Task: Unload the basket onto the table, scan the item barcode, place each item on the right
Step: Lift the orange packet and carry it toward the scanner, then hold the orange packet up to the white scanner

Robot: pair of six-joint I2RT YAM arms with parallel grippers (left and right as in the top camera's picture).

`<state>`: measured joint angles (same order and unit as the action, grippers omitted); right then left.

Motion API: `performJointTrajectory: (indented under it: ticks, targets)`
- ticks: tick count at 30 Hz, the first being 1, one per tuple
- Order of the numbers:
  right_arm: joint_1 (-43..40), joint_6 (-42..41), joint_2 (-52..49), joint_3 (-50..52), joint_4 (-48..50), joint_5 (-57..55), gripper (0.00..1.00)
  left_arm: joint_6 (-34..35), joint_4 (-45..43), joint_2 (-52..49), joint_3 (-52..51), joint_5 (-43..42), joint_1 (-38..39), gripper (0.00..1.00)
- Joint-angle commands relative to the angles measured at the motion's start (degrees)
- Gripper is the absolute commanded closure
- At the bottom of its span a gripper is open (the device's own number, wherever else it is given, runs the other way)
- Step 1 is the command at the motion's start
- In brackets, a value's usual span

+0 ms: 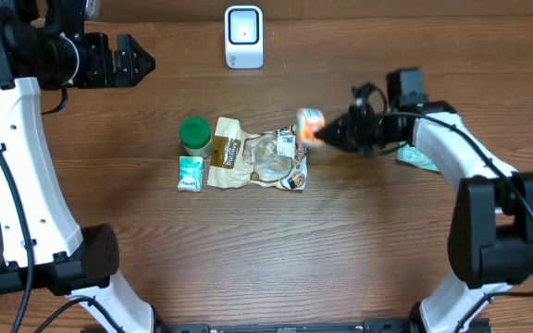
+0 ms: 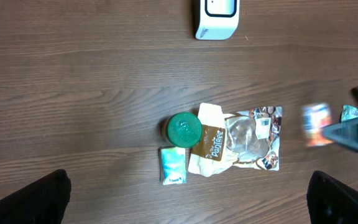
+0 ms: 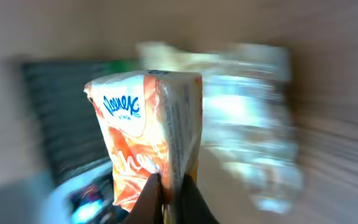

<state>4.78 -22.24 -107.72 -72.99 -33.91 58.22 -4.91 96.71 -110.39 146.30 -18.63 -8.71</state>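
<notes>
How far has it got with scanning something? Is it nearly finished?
Grasping looks done: the right end effector is shut on an orange Kleenex pack, pinching its edge. In hand: holding it beside the snack pouch. Left to do: showing its barcode to the white scanner at the table's far edge. The left end effector is open, empty.

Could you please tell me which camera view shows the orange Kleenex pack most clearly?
The right wrist view: the Kleenex pack fills the frame, logo readable, pinched by the right gripper. Overhead shows it small at the gripper tip; the left wrist view shows only a blurred orange patch.
</notes>
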Motion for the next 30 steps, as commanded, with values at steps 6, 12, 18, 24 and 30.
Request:
performJointTrajectory:
  ticks: [6, 12, 18, 24, 30]
  targets:
    - [-0.9, -17.9, 2.9, -2.1, 14.0, 28.1, 0.96, -1.1, 0.1, 0.0, 0.0, 0.0, 0.4, 0.0]
    - [-0.8, -26.6, 2.9, -2.0, 21.7, 28.1, 0.96, -1.1, 0.1, 0.0, 0.0, 0.0, 0.4, 0.0]
    - [0.2, -27.0, 2.9, -2.0, 22.9, 23.7, 0.96, -1.1, 0.1, 0.0, 0.0, 0.0, 0.4, 0.0]
    - [6.7, -19.4, 2.9, -2.1, 22.7, 12.5, 0.96, -1.1, 0.1, 0.0, 0.0, 0.0, 0.5, 0.0]
    - [12.1, -8.7, 2.9, -5.7, 2.9, -19.3, 0.96, -1.1, 0.1, 0.0, 0.0, 0.0, 0.5, 0.0]
